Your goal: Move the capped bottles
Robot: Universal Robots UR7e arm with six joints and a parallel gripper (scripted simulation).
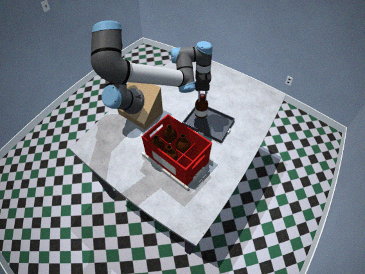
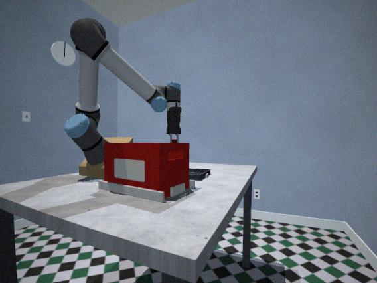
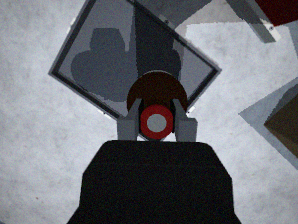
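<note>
Risk comes first for us here: the capped bottle (image 1: 201, 109) hangs from the gripper (image 1: 202, 95) by its neck only, just under the red cap (image 3: 156, 122), so a hard touchdown or a slightly tilted release could tip it on the tray (image 1: 225, 122). We judge also that it hangs close to the tray's near corner (the wrist view shows the brown body over that edge region), so if it comes down on the raised rim it would not stand. The tray lies loose on the bench (image 1: 257, 103), and a sideways push from the bottle could shift it.

We see the arm reaching from its wooden pedestal (image 1: 151, 106) with the forearm sloping down and the wrist pointing straight down. The jaws are closed on the bottle's neck, one finger on each side of the cap. The bottle is upright, but we cannot tell whether its base already touches the tray.

The red crate (image 1: 193, 161) beside the tray holds four brown bottles; their tops are too small for us to tell capped from open.
</note>
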